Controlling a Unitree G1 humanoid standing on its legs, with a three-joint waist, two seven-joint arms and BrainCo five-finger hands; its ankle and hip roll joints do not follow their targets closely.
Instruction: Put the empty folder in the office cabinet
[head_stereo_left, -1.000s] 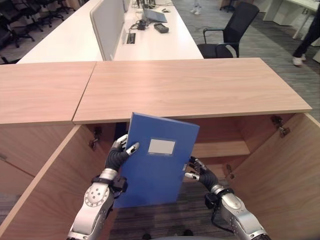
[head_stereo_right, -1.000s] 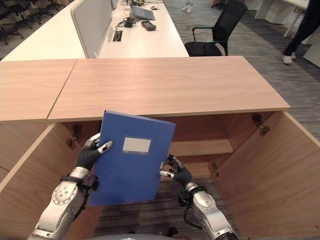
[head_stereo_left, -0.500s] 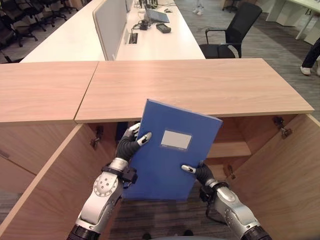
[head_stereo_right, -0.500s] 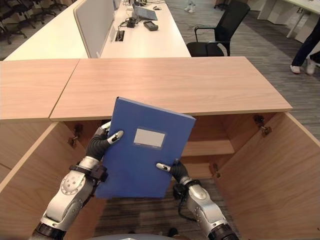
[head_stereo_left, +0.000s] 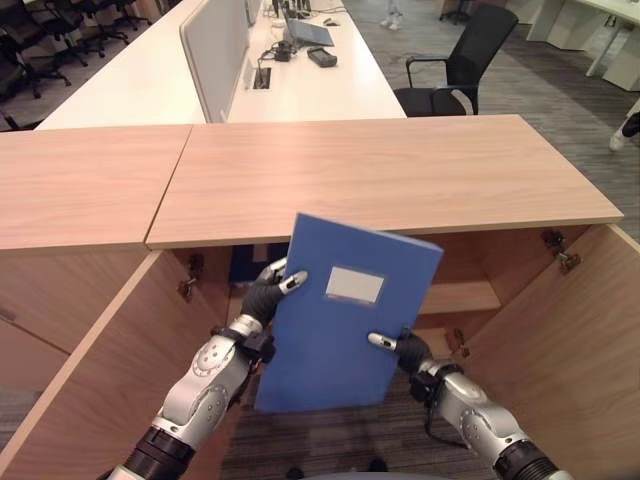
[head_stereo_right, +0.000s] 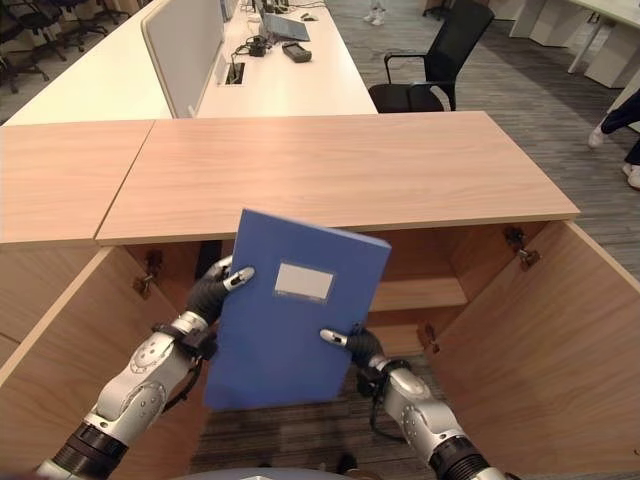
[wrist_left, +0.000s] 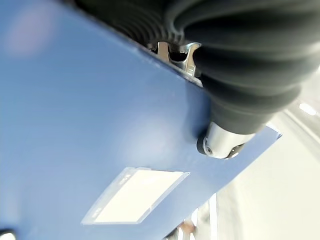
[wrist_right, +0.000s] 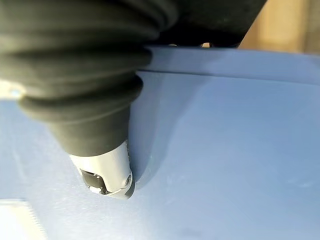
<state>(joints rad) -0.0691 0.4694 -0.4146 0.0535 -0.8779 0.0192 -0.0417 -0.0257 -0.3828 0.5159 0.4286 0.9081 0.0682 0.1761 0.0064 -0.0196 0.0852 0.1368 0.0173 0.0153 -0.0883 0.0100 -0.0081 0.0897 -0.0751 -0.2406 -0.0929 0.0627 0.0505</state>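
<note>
A blue folder (head_stereo_left: 340, 310) with a white label is held upright and tilted in front of the open wooden cabinet (head_stereo_left: 480, 280). My left hand (head_stereo_left: 262, 297) grips its left edge, thumb across the front cover. My right hand (head_stereo_left: 405, 350) grips its lower right edge, thumb on the cover. In the left wrist view the thumb (wrist_left: 220, 145) presses the blue cover (wrist_left: 90, 135) near the label. The right wrist view shows my thumb (wrist_right: 107, 175) flat on the folder (wrist_right: 225, 150). The folder's top corner overlaps the cabinet's top edge.
The cabinet's top (head_stereo_left: 380, 170) spans the middle, with its doors (head_stereo_left: 560, 340) swung open on both sides and a shelf (head_stereo_left: 460, 297) inside. A dark blue thing (head_stereo_left: 248, 262) stands inside at the left. White desks and a black chair (head_stereo_left: 460, 60) lie beyond.
The folder has shifted slightly right and moved toward the cabinet opening, both hands holding it. A person's shoe at the far right has shifted.
</note>
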